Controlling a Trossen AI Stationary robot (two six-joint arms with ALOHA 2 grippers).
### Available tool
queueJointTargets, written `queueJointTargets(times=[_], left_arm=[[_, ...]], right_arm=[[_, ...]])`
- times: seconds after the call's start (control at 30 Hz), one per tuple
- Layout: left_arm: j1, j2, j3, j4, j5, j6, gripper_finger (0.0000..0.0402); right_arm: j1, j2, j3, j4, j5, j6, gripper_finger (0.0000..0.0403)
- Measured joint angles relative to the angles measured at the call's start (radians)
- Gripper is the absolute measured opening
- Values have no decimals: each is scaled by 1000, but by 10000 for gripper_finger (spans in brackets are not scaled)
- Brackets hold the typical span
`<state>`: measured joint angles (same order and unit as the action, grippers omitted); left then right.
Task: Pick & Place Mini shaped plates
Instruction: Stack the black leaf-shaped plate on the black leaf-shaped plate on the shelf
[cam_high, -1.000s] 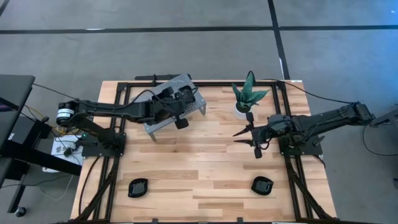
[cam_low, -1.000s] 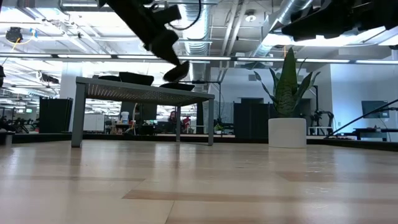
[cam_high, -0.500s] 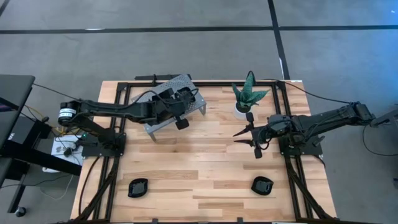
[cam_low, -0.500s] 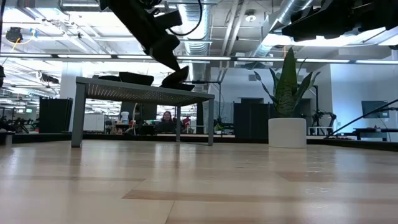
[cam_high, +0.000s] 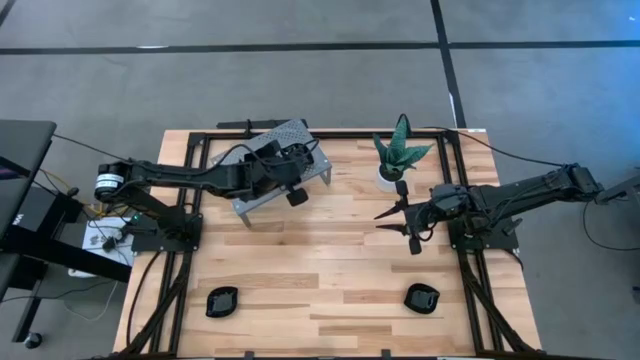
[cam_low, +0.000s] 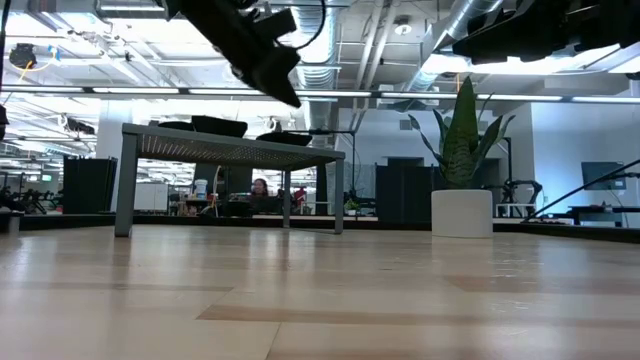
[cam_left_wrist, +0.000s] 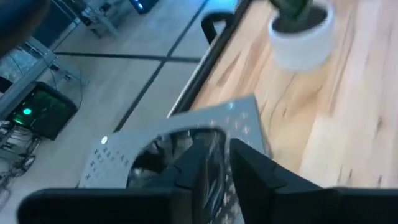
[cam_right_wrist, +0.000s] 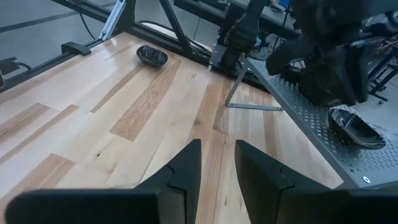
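My left gripper (cam_low: 285, 85) hangs open just above the right part of the grey perforated stand (cam_high: 296, 133). Under it a small black plate (cam_low: 285, 138) lies on the stand's top, clear of the fingers; the right wrist view shows it near the stand's corner (cam_right_wrist: 357, 127). A second black plate (cam_low: 215, 125) lies farther left on the stand. Two more plates (cam_high: 222, 300) (cam_high: 422, 297) rest on the table near its front edge. My right gripper (cam_high: 400, 220) waits open over the table's right half, holding nothing.
A green spiky plant in a white pot (cam_high: 398, 160) stands at the far right, between the stand and my right arm. The stand's legs (cam_low: 125, 185) leave a gap beneath its top. Bare wood (cam_high: 320, 250) stretches across the table's middle. A person sits in the room beyond the table.
My left gripper held a black plate just above the stand. The plate has gone down onto the stand's top and lies there now. The gripper has opened and let go of it, staying above the same spot.
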<state>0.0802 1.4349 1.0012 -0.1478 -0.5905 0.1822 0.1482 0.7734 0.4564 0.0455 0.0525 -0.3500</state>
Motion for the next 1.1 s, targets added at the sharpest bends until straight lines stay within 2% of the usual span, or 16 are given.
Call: queueJointTargets(times=[0.13,0.23,0.37,0.5,0.63,0.73,0.83,0.97,1.1], left_arm=[[-38,0,0,81,21,-15,91],[-94,-5,0,105,161,-44,92],[-200,-6,0,85,372,-233,91],[-363,-6,0,-70,478,-406,91],[-578,-6,0,-335,491,-597,90],[-732,-6,0,-512,473,-873,90],[-856,-6,-8,-599,459,-1177,90],[-975,-6,-74,-588,446,-1547,90],[-1003,-6,-159,-478,442,-1870,90]], right_arm=[[0,0,0,0,0,0,92],[0,0,0,0,0,0,92],[0,0,0,-9,0,1,92],[0,0,0,-14,0,26,92],[0,0,0,-15,0,44,92],[0,0,0,-15,0,45,92],[0,0,0,-15,0,45,92],[0,0,0,-12,0,45,92],[0,0,0,-11,0,29,92]])
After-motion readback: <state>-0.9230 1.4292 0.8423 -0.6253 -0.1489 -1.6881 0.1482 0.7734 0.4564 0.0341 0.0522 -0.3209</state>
